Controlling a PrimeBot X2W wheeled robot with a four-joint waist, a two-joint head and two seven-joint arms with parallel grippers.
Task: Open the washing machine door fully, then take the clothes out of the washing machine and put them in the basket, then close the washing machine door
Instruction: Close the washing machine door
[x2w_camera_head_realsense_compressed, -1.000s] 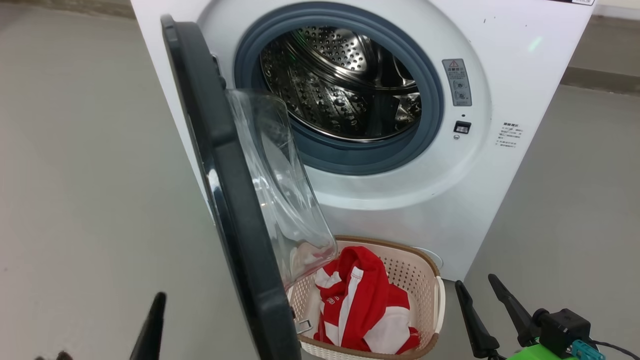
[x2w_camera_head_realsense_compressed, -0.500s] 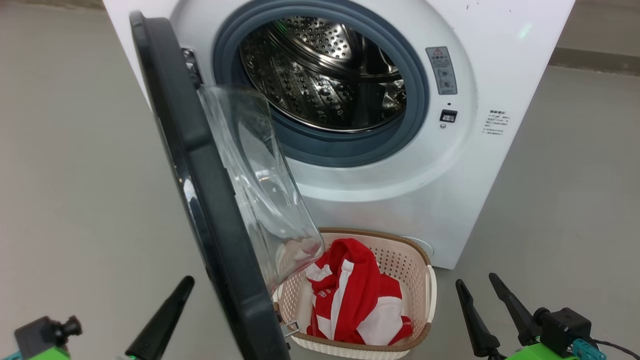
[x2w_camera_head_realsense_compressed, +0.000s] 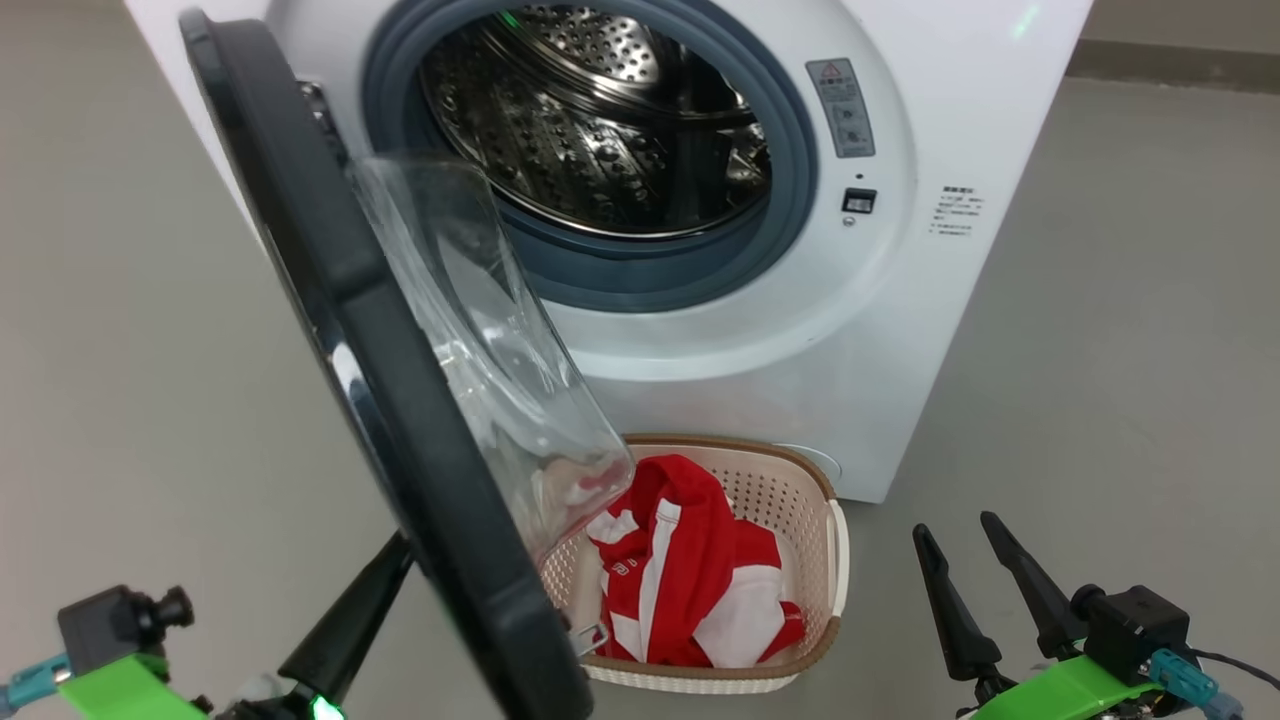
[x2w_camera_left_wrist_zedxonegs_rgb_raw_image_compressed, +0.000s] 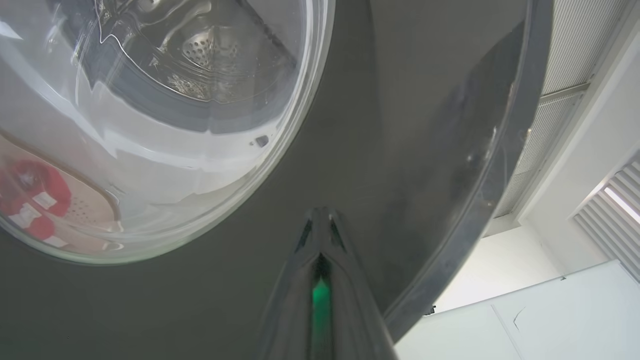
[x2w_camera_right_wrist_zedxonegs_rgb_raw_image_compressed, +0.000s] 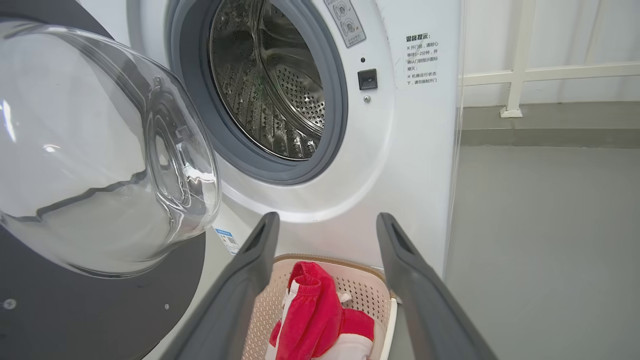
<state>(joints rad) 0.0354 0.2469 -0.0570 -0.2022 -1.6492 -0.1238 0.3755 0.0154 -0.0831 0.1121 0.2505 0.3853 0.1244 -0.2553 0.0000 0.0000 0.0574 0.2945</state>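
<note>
Pointing up from the lower left, the left gripper (x2w_camera_left_wrist_zedxonegs_rgb_raw_image_compressed: 320, 217) has its 2 fingers pressed together, gripping nothing, tips at the outer black rim of the washing machine door (x2w_camera_head_realsense_compressed: 400, 400), which stands open. The clothes (x2w_camera_head_realsense_compressed: 690, 580) lie in the basket (x2w_camera_head_realsense_compressed: 790, 510) before the washing machine (x2w_camera_head_realsense_compressed: 900, 350). The right gripper (x2w_camera_head_realsense_compressed: 953, 525) hangs low at the right, fingers spread, empty.

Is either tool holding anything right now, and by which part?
Nothing is held. The left tool is shut on nothing, tips at the black rim of the washing machine door; the right tool is open and empty.
</note>
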